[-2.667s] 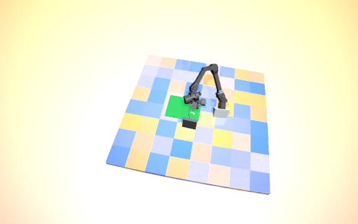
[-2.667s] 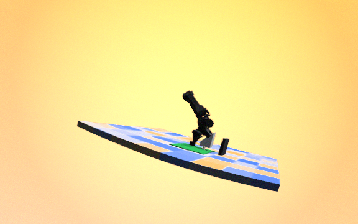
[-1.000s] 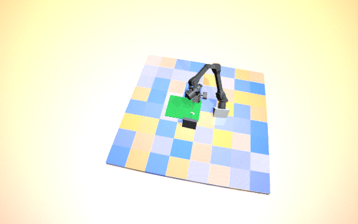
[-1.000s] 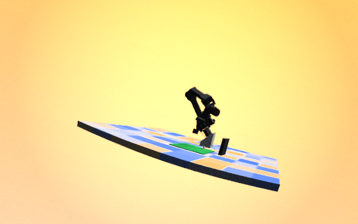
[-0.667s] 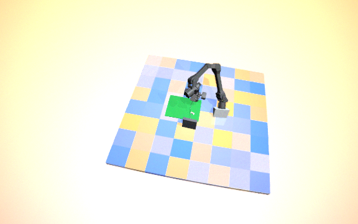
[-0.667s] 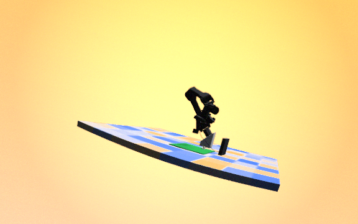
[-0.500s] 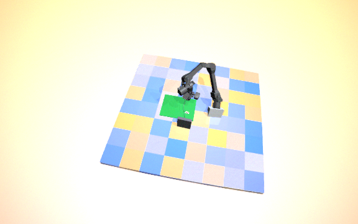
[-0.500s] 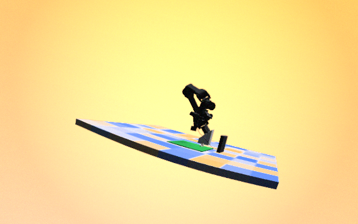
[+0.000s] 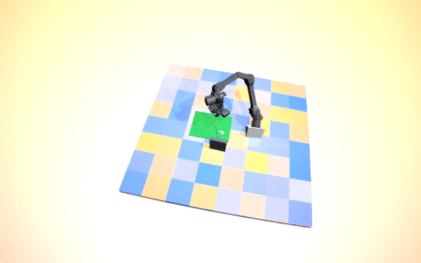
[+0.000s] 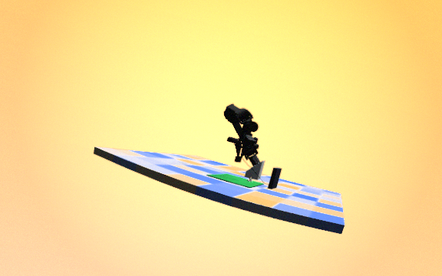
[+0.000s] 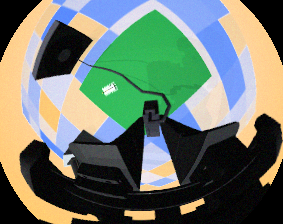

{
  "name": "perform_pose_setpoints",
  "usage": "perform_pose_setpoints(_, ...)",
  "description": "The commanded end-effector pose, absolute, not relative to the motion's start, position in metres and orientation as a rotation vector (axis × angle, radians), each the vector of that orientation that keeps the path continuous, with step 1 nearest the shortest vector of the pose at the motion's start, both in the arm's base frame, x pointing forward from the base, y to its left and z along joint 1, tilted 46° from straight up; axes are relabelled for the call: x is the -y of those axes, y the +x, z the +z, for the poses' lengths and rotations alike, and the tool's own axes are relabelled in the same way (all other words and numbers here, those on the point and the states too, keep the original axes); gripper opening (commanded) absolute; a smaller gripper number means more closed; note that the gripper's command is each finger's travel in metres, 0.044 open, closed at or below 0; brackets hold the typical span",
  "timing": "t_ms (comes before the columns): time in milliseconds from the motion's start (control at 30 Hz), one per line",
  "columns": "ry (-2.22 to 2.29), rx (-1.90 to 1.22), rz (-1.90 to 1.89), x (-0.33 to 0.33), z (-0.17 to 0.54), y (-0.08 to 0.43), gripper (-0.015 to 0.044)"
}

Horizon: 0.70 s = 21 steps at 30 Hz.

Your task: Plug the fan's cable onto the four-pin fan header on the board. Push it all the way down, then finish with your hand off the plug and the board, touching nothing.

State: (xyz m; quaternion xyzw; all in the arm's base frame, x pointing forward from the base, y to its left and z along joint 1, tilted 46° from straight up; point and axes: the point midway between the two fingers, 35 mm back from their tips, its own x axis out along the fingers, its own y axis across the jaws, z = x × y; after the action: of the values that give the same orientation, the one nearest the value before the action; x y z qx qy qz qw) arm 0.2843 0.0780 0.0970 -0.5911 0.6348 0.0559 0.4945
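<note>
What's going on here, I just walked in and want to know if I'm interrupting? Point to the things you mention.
The robot arm's gripper (image 9: 218, 114) (image 11: 150, 119) is holding the black plug (image 11: 151, 111) of the fan's cable (image 11: 126, 79) above the green board (image 9: 205, 126) (image 10: 230, 179) (image 11: 157, 45). The cable runs to a black block (image 9: 218, 145) (image 10: 275, 179) (image 11: 62, 52), apparently the fan. The plug isn't on the white header (image 9: 221, 132) (image 11: 109, 89) yet.

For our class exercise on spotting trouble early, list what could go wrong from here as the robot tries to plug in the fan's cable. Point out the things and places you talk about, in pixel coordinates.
1. The gripper (image 9: 216, 115) (image 11: 150, 119) holds the black plug (image 11: 153, 117) away from the white header (image 9: 221, 132) (image 11: 109, 89), so it might come down misaligned.
2. The cable (image 11: 123, 76) bends sharply beside the plug and could tug or twist it.
3. The cable runs to the upright black block (image 9: 218, 145) (image 10: 275, 178) (image 11: 62, 51); pulling might drag that.
</note>
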Motion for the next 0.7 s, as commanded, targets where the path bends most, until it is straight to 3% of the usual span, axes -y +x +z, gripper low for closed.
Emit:
perform_pose_setpoints(0,-1.386,-1.524,0.118,-0.08,0.099,0.288,0.0)
perform_pose_setpoints(667,-1.174,-1.552,0.319,-0.063,0.077,0.279,0.0)
